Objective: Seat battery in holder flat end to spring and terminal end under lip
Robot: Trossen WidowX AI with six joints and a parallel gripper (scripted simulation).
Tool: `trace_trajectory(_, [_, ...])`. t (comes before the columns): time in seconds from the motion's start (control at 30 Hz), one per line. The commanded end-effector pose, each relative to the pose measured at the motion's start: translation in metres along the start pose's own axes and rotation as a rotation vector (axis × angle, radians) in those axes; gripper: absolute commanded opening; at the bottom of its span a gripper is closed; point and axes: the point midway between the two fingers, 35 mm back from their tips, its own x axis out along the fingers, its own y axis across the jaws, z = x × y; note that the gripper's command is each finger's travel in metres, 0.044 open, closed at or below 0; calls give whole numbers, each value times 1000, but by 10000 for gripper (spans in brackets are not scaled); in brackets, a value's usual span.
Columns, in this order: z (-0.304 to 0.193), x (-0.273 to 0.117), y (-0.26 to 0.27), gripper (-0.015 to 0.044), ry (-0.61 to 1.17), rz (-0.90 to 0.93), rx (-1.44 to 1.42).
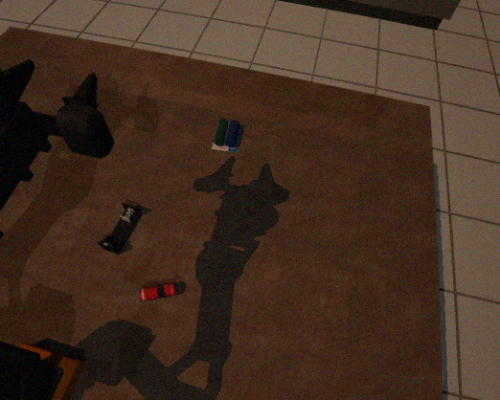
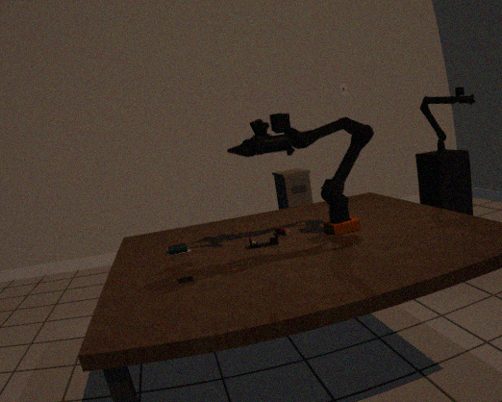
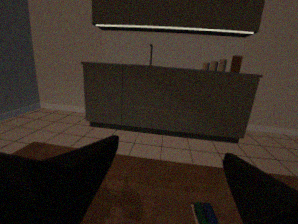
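While the tool [image 2: 234, 151] hangs spread and empty high above the tabletop [image 1: 343, 239], the red battery [image 1: 161, 291] lies near the black holder [image 1: 123, 228]; a skewed grasp risks crooked seating.

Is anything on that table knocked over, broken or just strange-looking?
Nothing looks broken or spilled. The red battery lies on its side apart from the black holder, which sits skewed to the table edges. A green-and-blue pack lies further off. The end effector hangs open, high above.
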Motion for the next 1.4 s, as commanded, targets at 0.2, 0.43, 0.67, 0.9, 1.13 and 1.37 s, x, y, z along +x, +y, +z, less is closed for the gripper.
trace_trajectory(0.2, [-118, 0, -70, 242, 528, -275, 242])
trace_trajectory(0.43, [-221, -81, -123, 242, 1080, -692, 614])
trace_trajectory(0.67, [-248, -141, -129, 242, 1354, -941, 840])
trace_trajectory(0.9, [-249, -141, -129, 242, 1354, -941, 840])
trace_trajectory(1.13, [-260, -140, -130, 242, 1354, -941, 840])
trace_trajectory(1.37, [-272, -140, -131, 242, 1354, -941, 840])
